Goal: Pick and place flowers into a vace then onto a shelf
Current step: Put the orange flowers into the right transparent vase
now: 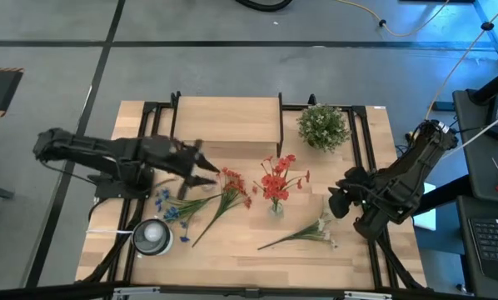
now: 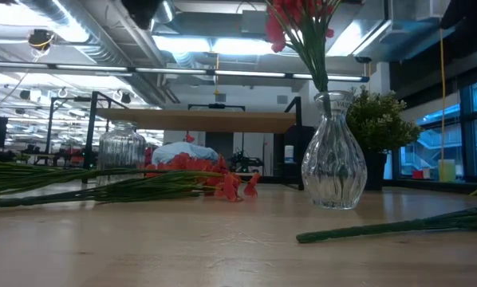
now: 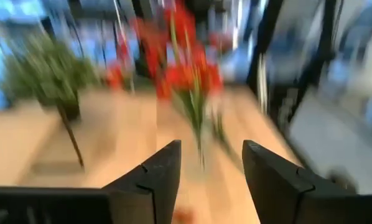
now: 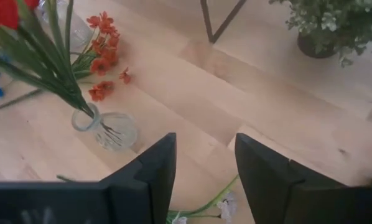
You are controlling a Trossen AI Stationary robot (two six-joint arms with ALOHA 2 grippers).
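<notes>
Fingers of the left gripper (image 1: pixel 206 171) stand parted and empty, above loose red-orange flowers (image 1: pixel 229 190). Right gripper (image 1: pixel 339 200), open, holds nothing, beside the glass vase (image 1: pixel 275 206).

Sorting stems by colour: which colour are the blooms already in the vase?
Red blooms, clearest in the high view.

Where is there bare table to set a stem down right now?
Bare wood lies along the near edge, between the glass jar and the white flowers, and between the shelf and the vase. It is crowded at the left, where the left end effector hangs over the loose red-orange flowers and blue flowers.
</notes>
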